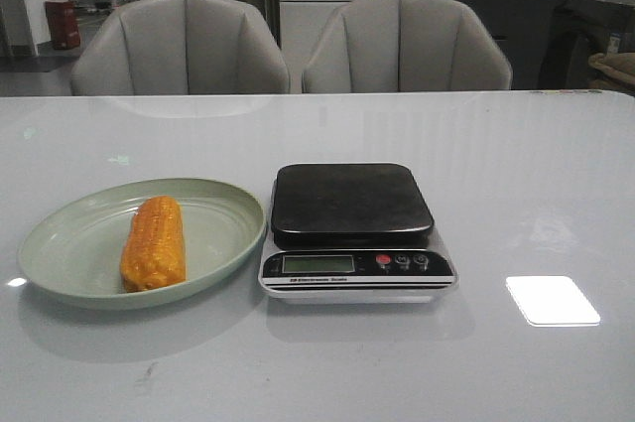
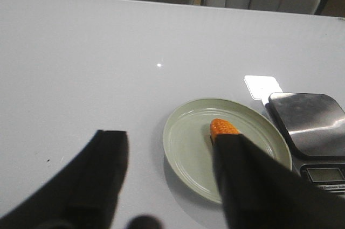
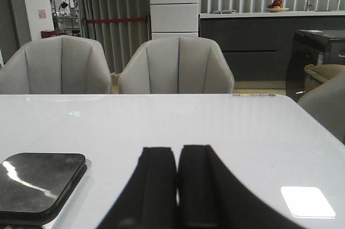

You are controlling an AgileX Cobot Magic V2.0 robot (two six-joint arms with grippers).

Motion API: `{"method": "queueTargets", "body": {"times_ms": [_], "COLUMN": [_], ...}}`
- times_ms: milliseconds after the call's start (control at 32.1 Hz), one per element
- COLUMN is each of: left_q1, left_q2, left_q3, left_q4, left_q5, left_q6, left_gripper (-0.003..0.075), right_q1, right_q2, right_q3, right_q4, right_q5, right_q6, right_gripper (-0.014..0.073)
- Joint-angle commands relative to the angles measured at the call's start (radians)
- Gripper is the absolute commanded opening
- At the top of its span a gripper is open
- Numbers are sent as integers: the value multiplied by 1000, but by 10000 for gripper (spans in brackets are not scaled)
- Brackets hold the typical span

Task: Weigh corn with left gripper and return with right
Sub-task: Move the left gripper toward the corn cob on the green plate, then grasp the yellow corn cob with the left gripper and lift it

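Observation:
The orange-yellow corn [image 1: 155,242] lies on a pale green plate [image 1: 74,243] left of the scale [image 1: 352,206]. In the left wrist view my left gripper [image 2: 172,140] is open, held above the table short of the plate [image 2: 186,143]; one finger hides most of the corn [image 2: 222,127], whose tip shows. My right gripper [image 3: 178,151] is shut with nothing between its fingers, over bare table to the right of the scale [image 3: 40,178]. Neither gripper appears in the front view.
Two grey chairs [image 1: 184,45] stand behind the table's far edge. The scale's display and buttons [image 1: 402,261] face the front edge. A bright light reflection [image 1: 552,300] lies on the table to the scale's right.

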Motion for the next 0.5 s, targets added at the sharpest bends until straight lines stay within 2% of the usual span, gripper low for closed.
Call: {"method": "queueTargets", "body": {"times_ms": [0, 125, 467], "left_q1": [-17, -35, -267], "left_q2": [102, 238, 665], "left_q3": [-86, -164, -342], "left_q4": [-1, -37, -44], "left_q5": [-46, -9, -16], "left_q6": [-9, -9, -55], "left_gripper": [625, 637, 637], "right_q1": [-4, -4, -4], "right_q2": [-20, -20, -20], "right_q3": [11, 11, 11], "right_q4": [-8, -8, -8], "right_q5": [-77, -77, -77], "right_q6": [-7, -7, -7], "right_gripper": [164, 164, 164]}}
